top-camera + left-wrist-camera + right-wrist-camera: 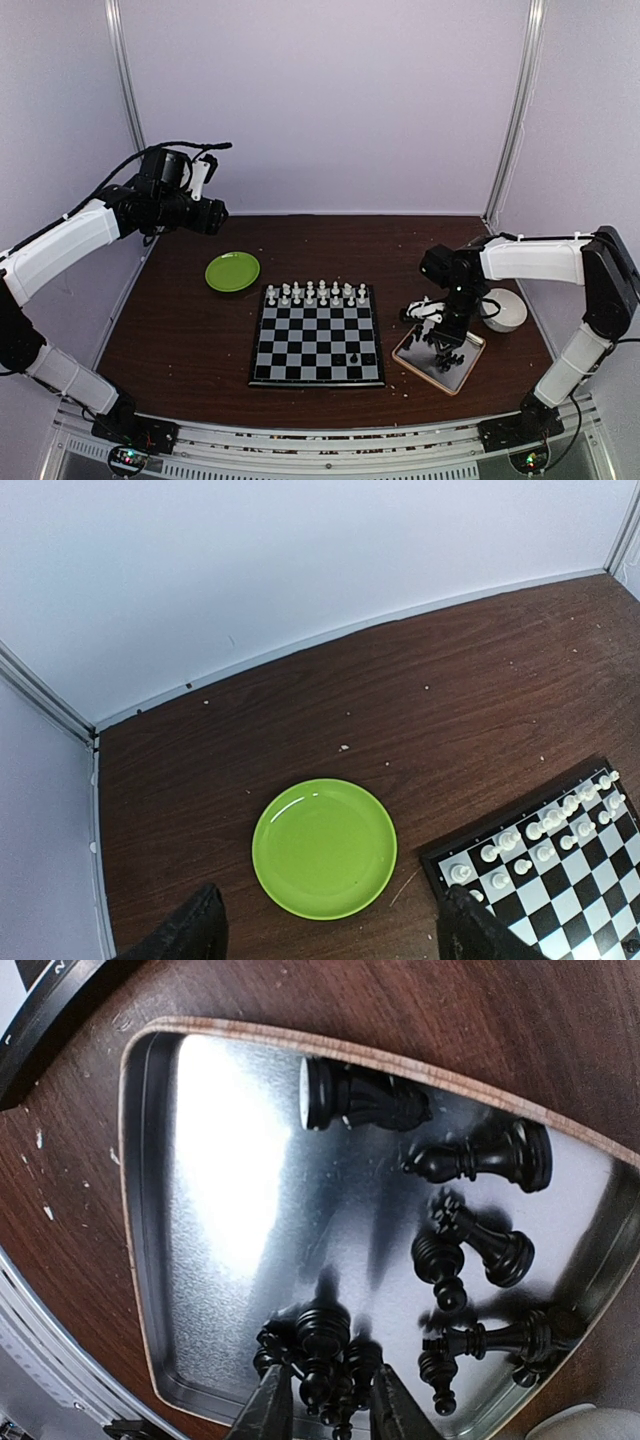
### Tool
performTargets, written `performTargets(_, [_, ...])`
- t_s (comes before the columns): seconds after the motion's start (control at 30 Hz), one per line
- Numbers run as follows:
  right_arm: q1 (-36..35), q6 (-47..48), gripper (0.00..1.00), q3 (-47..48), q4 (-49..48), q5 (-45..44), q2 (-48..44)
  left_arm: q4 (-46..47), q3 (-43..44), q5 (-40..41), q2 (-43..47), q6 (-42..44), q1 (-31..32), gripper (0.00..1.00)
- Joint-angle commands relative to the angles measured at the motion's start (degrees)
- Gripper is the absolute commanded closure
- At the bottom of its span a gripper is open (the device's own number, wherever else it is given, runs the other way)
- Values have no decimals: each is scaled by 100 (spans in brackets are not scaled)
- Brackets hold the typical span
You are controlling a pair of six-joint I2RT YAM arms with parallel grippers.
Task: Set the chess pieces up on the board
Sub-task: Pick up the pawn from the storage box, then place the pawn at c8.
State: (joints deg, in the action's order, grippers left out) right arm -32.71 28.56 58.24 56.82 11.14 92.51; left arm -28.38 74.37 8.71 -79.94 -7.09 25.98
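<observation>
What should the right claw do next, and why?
Probably close and lift. The right claw hangs in the tray straddling a black piece, while the board has its near rows almost bare.

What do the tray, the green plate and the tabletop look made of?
Tray: bare metal, mirror-bright, reflecting the black chess pieces; thin tan rim, perhaps wood.
Green plate: probably plastic, glossy, with a soft highlight.
Tabletop: dark brown wood or wood-look laminate, streaky grain, low sheen.
</observation>
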Motion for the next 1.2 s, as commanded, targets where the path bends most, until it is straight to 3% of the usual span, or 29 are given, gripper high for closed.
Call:
performTargets(0.0, [19, 28, 73, -8, -61, 73, 133, 160, 73, -62, -20, -51, 18, 26])
performTargets(0.47, [19, -25, 92, 133, -79, 178, 236, 149, 78, -55, -19, -47, 14, 26])
performTargets(1.17, [-335, -101, 95, 1041, 258, 231, 93, 149, 84, -79, -21, -51, 19, 26])
